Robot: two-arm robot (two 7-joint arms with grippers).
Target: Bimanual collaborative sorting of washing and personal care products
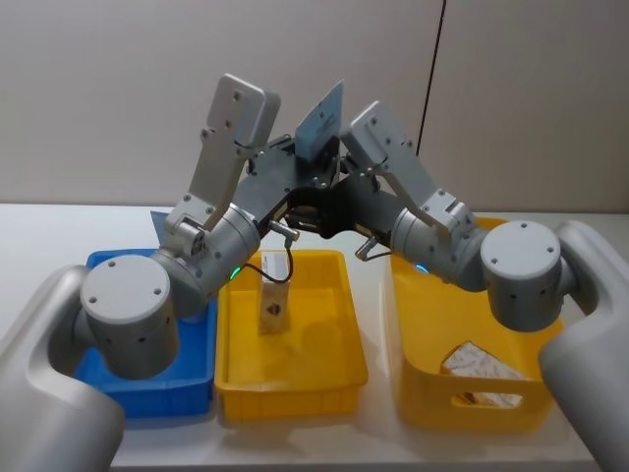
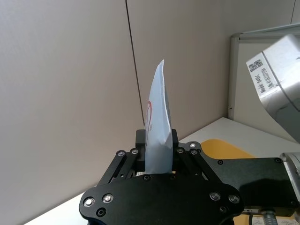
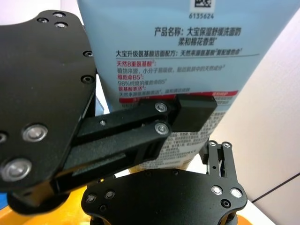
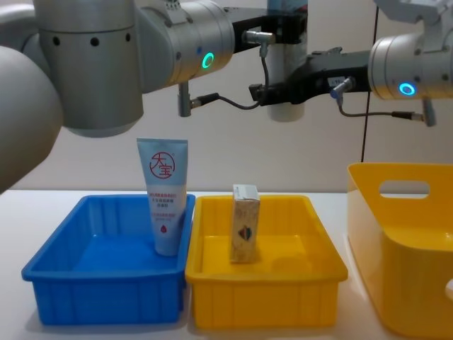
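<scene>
Above the trays, the left gripper (image 2: 158,154) clamps and the right gripper (image 3: 187,136) closes around one pale blue plastic tube (image 4: 287,57); one should likely release only once the other's hold is firm. The blue plastic tray (image 4: 64,273) holds a second upright pale blue tube (image 4: 164,202), the yellow plastic tray (image 4: 283,283) a cream carton (image 4: 245,223), and the large yellow handled basket (image 1: 423,344) a whitish soft pack (image 1: 482,366).

Tube (image 4: 164,205) in left tray (image 4: 56,269), carton (image 4: 244,224) in middle tray (image 4: 325,265), basket (image 4: 403,248) right

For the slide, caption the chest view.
The left gripper grips and the right gripper closes around one pale blue tube above the trays.
</scene>
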